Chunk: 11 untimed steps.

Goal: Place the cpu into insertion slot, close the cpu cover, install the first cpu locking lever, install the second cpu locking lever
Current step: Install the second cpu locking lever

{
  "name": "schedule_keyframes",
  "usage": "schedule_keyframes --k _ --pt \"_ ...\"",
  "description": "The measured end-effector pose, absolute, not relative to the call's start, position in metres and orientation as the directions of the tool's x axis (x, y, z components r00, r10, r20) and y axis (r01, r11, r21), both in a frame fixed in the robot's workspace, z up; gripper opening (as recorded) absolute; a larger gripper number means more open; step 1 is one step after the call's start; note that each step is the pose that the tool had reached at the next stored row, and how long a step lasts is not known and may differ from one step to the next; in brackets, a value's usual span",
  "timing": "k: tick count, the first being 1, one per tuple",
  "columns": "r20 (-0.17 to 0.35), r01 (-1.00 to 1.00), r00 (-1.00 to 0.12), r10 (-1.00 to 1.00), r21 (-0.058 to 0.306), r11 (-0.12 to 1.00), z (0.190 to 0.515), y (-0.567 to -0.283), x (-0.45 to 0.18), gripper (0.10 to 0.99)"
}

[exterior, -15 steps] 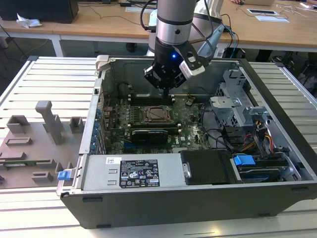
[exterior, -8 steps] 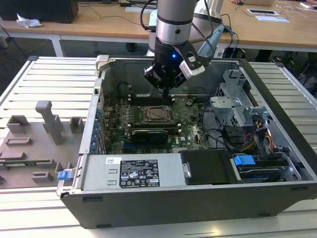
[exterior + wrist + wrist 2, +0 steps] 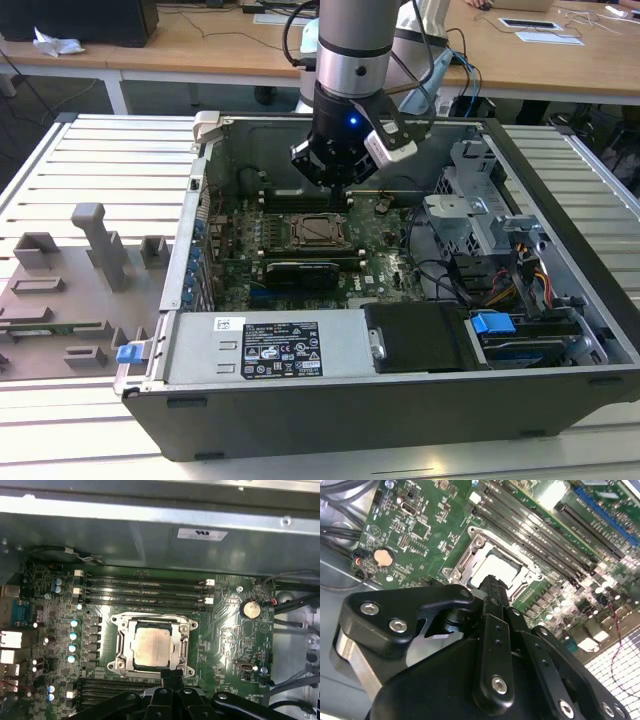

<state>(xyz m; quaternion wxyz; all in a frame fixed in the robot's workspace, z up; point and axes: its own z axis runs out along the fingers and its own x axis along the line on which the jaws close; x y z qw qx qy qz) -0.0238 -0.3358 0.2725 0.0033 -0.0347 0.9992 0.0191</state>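
One cpu (image 3: 152, 644) lay flat and square in your insertion slot (image 3: 121, 641), just beyond your gripper (image 3: 172, 676), whose fingers were pressed together.

Exterior view high, oblique; both wrist views close above motherboard (image 3: 220, 630).

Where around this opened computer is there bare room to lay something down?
The ribbed table at the exterior view's left of the case lies bare beyond the grey fixtures. Inside is crowded: the tool hangs over the cpu, cables beside.
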Motion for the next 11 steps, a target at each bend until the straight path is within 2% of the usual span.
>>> schedule_keyframes --k 11 --pt "-0.008 -0.070 -0.998 -0.069 0.038 0.997 0.272 -0.358 -0.024 0.106"
